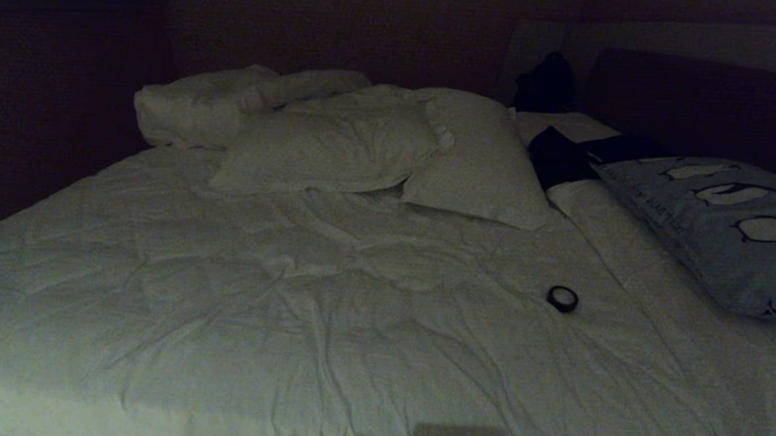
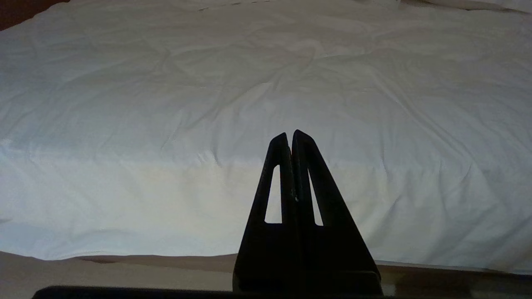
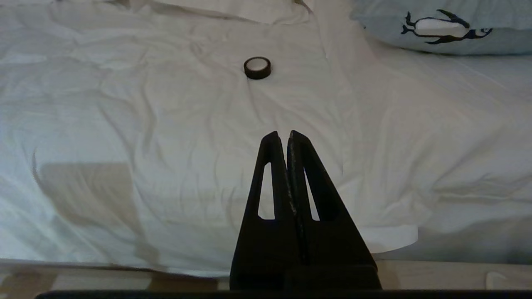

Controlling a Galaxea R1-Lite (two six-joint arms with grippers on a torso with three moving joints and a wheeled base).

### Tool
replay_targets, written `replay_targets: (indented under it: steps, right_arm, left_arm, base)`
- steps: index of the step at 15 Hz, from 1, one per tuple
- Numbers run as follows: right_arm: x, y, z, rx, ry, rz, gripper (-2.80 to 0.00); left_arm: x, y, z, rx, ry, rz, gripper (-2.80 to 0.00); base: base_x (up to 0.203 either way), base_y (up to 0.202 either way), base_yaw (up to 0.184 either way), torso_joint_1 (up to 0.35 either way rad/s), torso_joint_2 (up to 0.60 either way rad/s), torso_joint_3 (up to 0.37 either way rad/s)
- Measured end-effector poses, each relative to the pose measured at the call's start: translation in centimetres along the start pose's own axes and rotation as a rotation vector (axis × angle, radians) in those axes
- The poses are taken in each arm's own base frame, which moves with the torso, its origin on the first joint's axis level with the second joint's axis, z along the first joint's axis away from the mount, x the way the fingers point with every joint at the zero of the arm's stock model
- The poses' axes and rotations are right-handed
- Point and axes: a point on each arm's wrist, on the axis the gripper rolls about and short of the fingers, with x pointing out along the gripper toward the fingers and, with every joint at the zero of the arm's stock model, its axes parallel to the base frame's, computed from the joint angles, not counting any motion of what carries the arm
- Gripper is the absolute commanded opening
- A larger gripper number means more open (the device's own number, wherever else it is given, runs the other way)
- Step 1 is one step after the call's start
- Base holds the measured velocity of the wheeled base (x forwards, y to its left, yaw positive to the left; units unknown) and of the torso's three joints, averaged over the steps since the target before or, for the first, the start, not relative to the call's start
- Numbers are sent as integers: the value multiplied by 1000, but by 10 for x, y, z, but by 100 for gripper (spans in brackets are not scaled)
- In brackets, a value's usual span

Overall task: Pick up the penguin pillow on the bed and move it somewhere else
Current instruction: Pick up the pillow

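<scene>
The penguin pillow (image 1: 726, 229), grey-blue with black-and-white penguins, lies at the right side of the bed (image 1: 290, 306), partly cut off by the picture's edge. One corner of the penguin pillow (image 3: 440, 29) shows in the right wrist view, far beyond my right gripper (image 3: 282, 133). That gripper is shut and empty, low near the bed's front edge. My left gripper (image 2: 289, 133) is shut and empty too, facing the white duvet (image 2: 208, 104). Neither gripper appears in the head view.
Plain white pillows (image 1: 339, 142) lie at the head of the bed. A small black tape roll (image 1: 562, 298) rests on the duvet, also seen as a tape roll (image 3: 257, 67) ahead of my right gripper. Dark items (image 1: 557, 157) lie beside the penguin pillow.
</scene>
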Motion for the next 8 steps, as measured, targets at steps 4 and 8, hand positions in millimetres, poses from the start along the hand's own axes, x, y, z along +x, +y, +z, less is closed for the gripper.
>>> replay_targets:
  steps: [4,8]
  right_arm:
    - [4,0,12,0,23,1,-280]
    - [12,-1,26,4,63,1,-280]
  left_arm:
    - [0,0,0,0,0,0,-280]
    - [0,0,0,0,0,0,-280]
  base:
    - [0,0,0,0,0,0]
    - [0,0,0,0,0,0]
